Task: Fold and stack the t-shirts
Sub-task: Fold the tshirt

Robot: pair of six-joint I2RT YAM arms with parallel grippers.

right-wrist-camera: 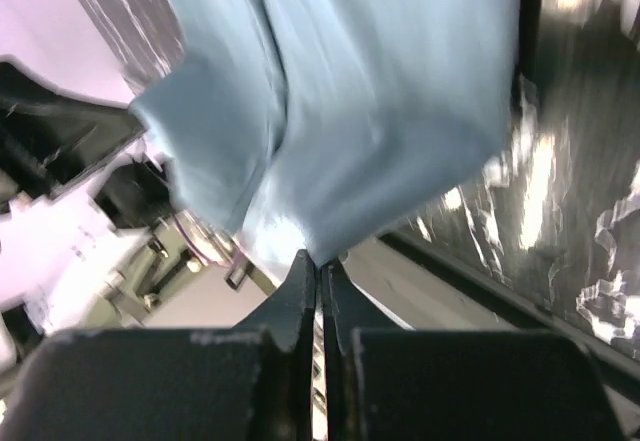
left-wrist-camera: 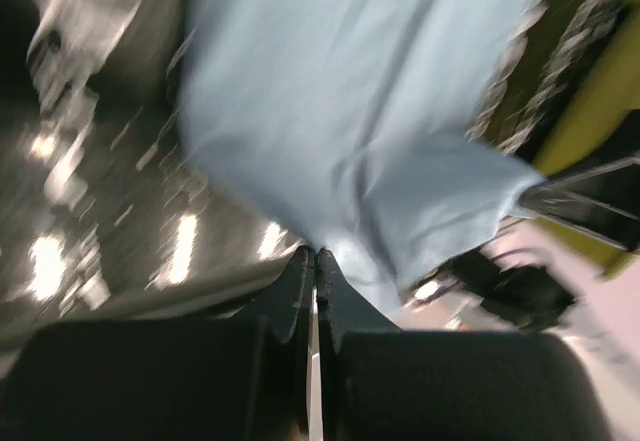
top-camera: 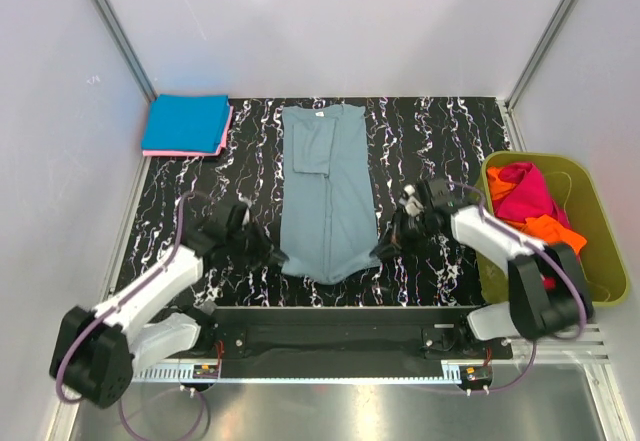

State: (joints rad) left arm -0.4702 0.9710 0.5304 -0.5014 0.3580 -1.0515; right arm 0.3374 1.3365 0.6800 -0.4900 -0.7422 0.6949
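Two pincers hold one shirt between them. A grey-blue t-shirt [top-camera: 330,201] lies in the middle of the black marbled bench [top-camera: 430,131]. It is already narrowed to a long strip, with its collar toward the far edge and its hem toward the near edge.

My left pincer [top-camera: 270,256] is at the hem's left corner and my right pincer [top-camera: 383,249] is at the hem's right corner. In the left wrist view the left pincer [left-wrist-camera: 316,256] has its jaws pressed together with pale cloth caught at the tips, though that view is blurred. The right wrist view shows the right pincer [right-wrist-camera: 320,261] clenched on cloth in the same way.

At the far left corner a folded bright blue t-shirt [top-camera: 185,123] sits on a folded pink t-shirt [top-camera: 190,153]. By the right edge an olive-green tub [top-camera: 605,226] holds a crumpled magenta t-shirt [top-camera: 522,193] and an orange t-shirt [top-camera: 545,229].

I judge the step in hand to be folding the hem up toward the collar. To do it well I would:
- raise both corners together and level;
- carry them toward the far edge at the same pace, so the hem stays straight and taut;
- lay the hem square on the collar end before letting go.

Uneven travel would skew the fold, and a thin pinch might slip.
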